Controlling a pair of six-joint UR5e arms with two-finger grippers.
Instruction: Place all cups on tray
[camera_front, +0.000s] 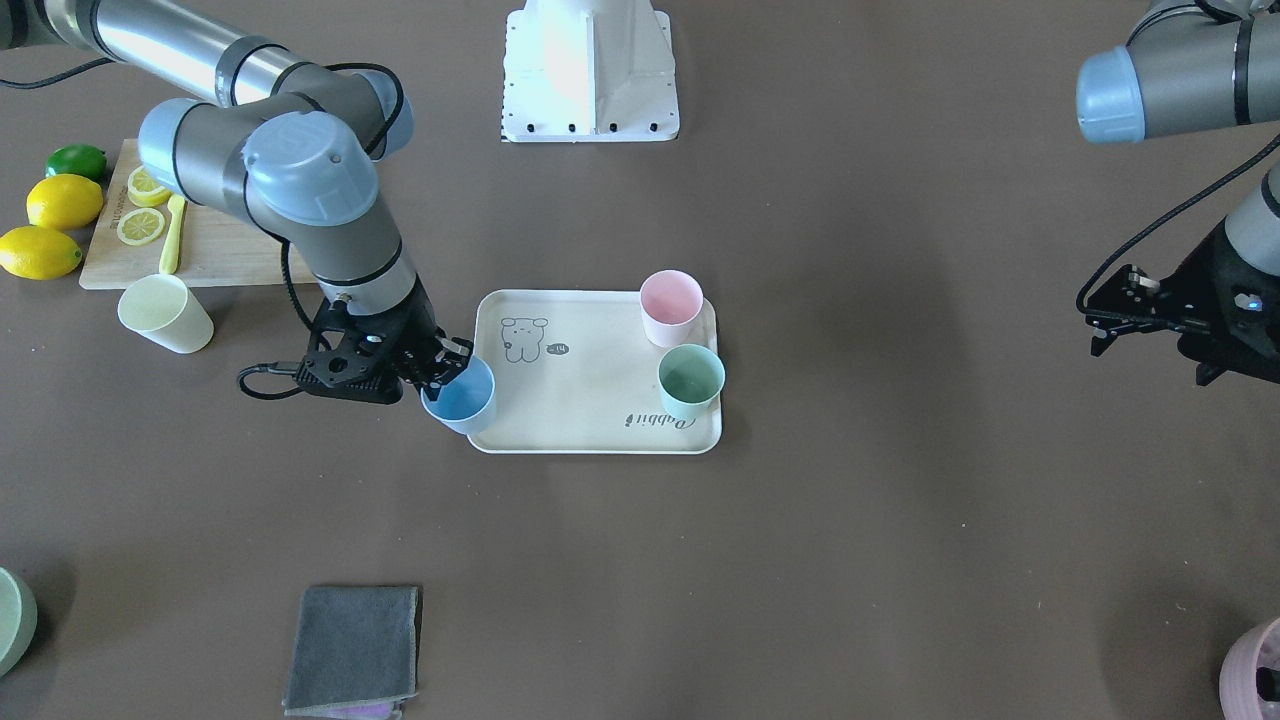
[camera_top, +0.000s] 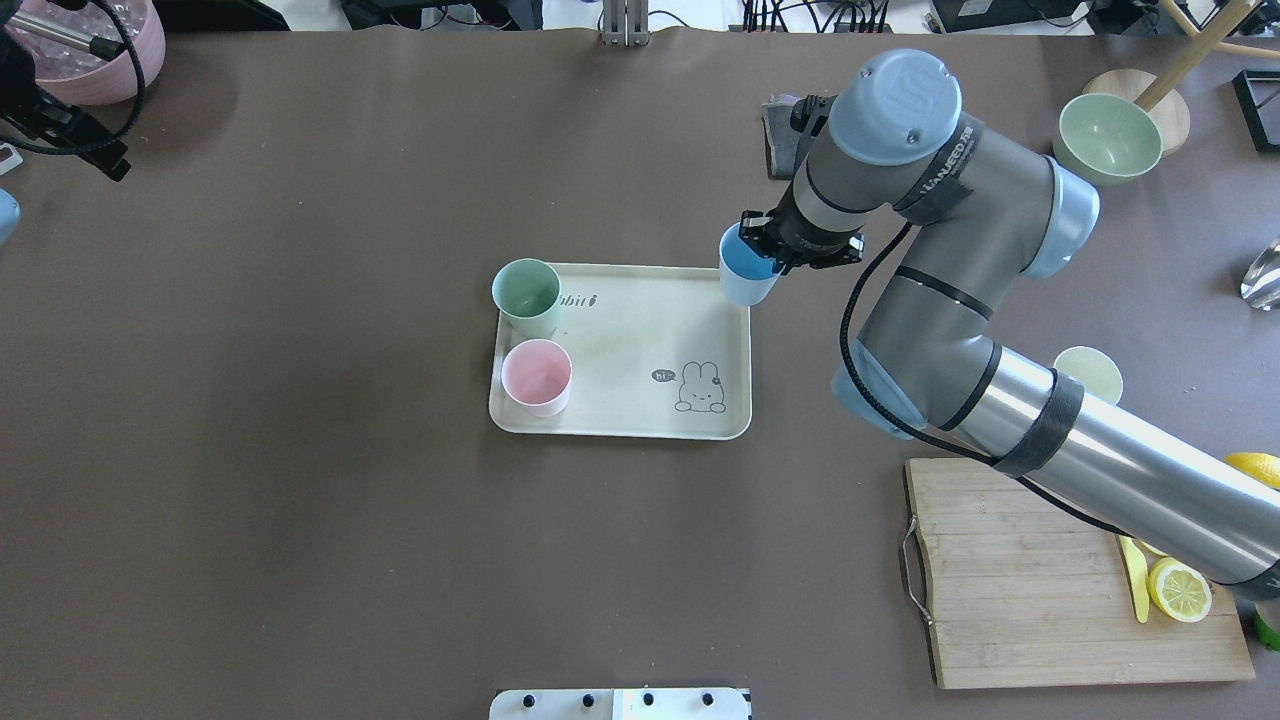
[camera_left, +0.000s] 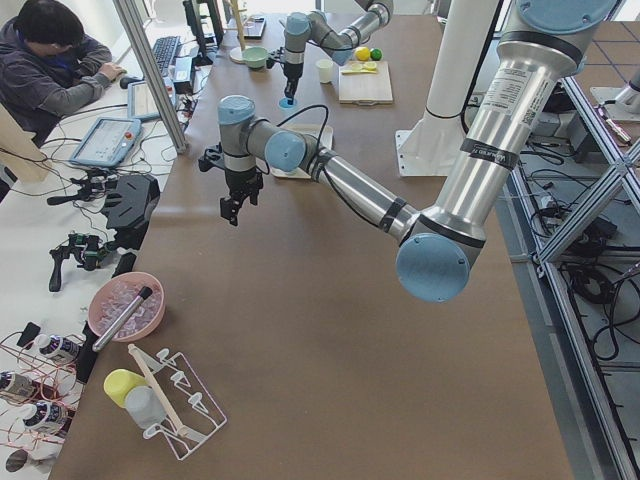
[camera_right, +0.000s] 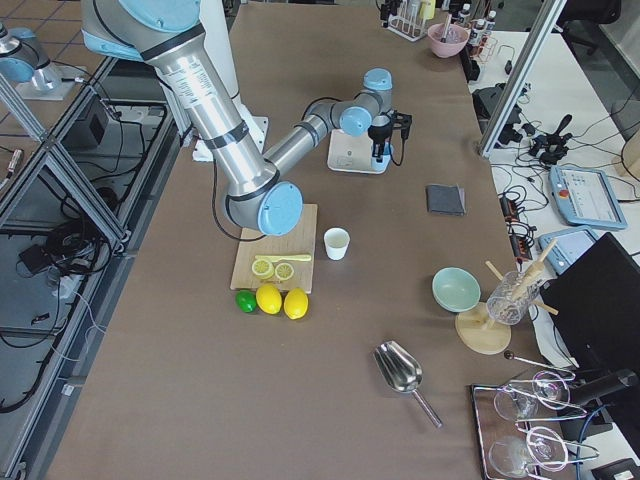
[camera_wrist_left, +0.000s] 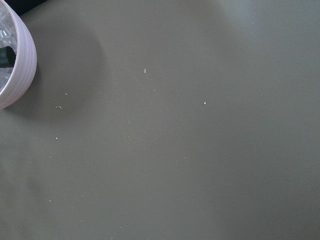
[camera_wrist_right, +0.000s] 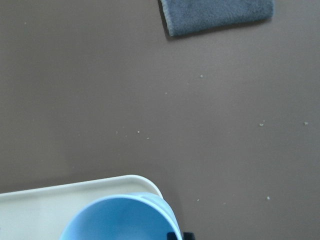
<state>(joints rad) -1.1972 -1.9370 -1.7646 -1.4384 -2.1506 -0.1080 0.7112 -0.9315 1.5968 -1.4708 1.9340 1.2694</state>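
Observation:
My right gripper is shut on the rim of the light blue cup and holds it upright over the corner of the cream tray; the cup also shows in the overhead view and the right wrist view. I cannot tell whether it touches the tray. The pink cup and the mint green cup stand upright on the tray's other end. The white cup stands on the table by the cutting board. My left gripper is open and empty, far off to the side.
A wooden cutting board holds lemon slices and a yellow knife, with whole lemons and a lime beside it. A grey cloth lies beyond the tray. A green bowl and a pink bowl stand at the far corners.

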